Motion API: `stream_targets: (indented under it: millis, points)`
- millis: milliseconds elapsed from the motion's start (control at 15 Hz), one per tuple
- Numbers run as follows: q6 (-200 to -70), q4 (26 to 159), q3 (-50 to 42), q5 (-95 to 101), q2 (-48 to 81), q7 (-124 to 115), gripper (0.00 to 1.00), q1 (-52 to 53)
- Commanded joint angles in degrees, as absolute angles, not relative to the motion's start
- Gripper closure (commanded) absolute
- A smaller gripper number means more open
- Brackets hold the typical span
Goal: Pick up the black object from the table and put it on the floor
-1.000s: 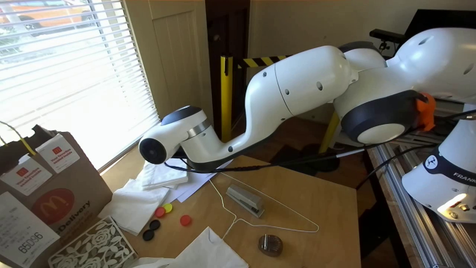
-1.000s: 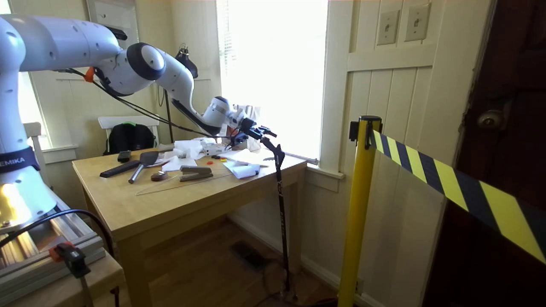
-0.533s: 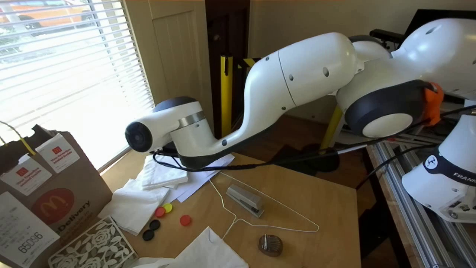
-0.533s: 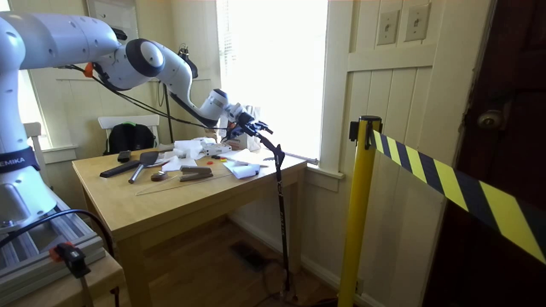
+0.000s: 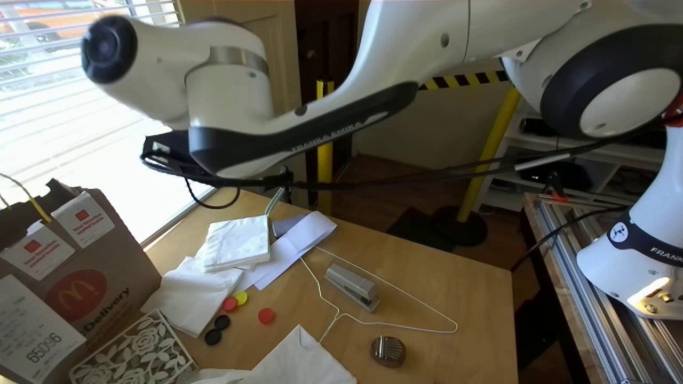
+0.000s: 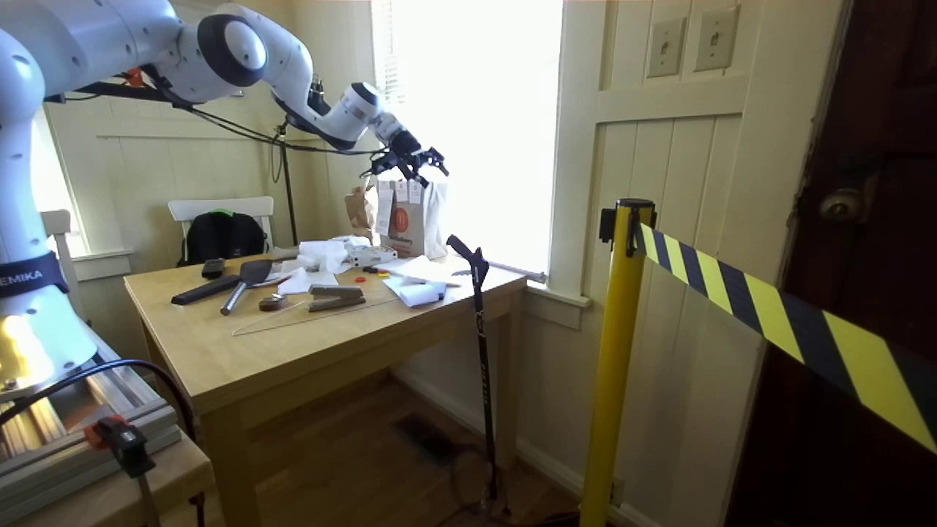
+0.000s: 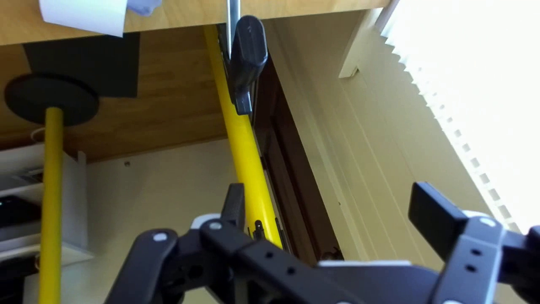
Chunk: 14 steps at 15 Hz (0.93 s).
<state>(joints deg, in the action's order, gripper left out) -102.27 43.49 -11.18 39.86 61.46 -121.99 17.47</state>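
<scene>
The fingers (image 7: 436,219), parted, hold nothing; below and apart from them, the black trekking pole (image 6: 483,366) stands beside the bench (image 6: 212,359), probably light, stiff, best taken by its handle (image 7: 249,46).

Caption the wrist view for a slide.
Open, empty hand apart from the black trekking pole at the edge of the table, a yellow stanchion post behind.

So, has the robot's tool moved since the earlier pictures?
Yes, up and away from the yellow post: in an exterior view the tool now shows higher than that post's top; earlier, lower.
</scene>
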Motion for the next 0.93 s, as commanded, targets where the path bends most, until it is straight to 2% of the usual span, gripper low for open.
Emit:
stream_targets:
  millis: [0,333,800,867]
  points:
    - [-98.32,50.66,-7.67,34.39,51.18,-126.28,0.0,18.02]
    - [-95.8,61.49,-2.98,27.49,39.83,-138.19,0.0,19.94]
    - [-104.26,79.07,2.9,19.39,29.54,-164.06,0.0,23.6]
    - [-105.6,77.07,-9.24,11.4,29.16,-157.1,0.0,29.02]
